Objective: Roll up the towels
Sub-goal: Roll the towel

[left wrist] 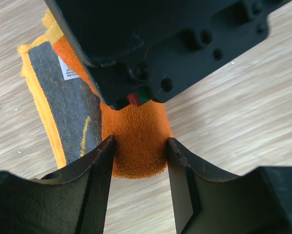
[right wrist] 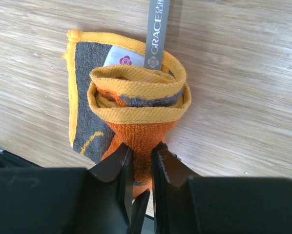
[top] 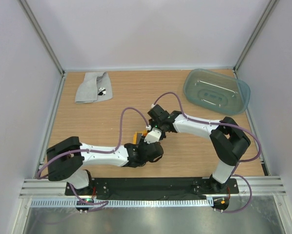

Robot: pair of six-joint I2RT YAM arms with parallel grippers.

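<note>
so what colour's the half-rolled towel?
The towel is orange with yellow edging and a dark grey panel; clearest in the right wrist view.

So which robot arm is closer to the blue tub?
Right. The right arm bends just on the near side of the blue tub, not touching it. The left arm lies over on the near left, farther away.

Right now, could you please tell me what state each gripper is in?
Left gripper: open, jaws on either side of the rolled orange towel, not clearly squeezing it.
Right gripper: closed, pinching the orange towel.
</note>
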